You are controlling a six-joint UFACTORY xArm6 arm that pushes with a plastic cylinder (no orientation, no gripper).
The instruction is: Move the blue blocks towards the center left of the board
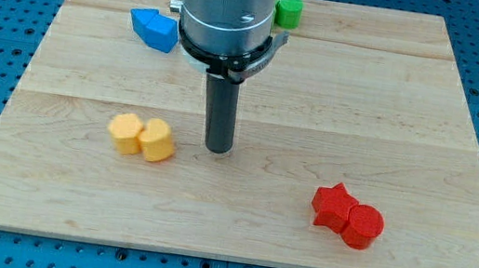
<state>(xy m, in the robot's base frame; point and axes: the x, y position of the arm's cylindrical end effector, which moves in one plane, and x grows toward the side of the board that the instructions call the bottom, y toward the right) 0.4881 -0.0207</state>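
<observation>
A blue block (155, 28) of angular shape lies near the view's top, left of centre, partly hidden behind the arm's grey body. My tip (217, 151) rests on the board near the centre, well below and to the right of the blue block, apart from it. Two blue blocks show: the angular one and a triangle touching it.
Two yellow blocks (141, 136) sit touching just left of my tip. A red star block (333, 206) and a red cylinder (363, 226) touch at the lower right. A green block (289, 11) sits at the top, right of the arm. The wooden board (427, 132) lies on a blue pegboard.
</observation>
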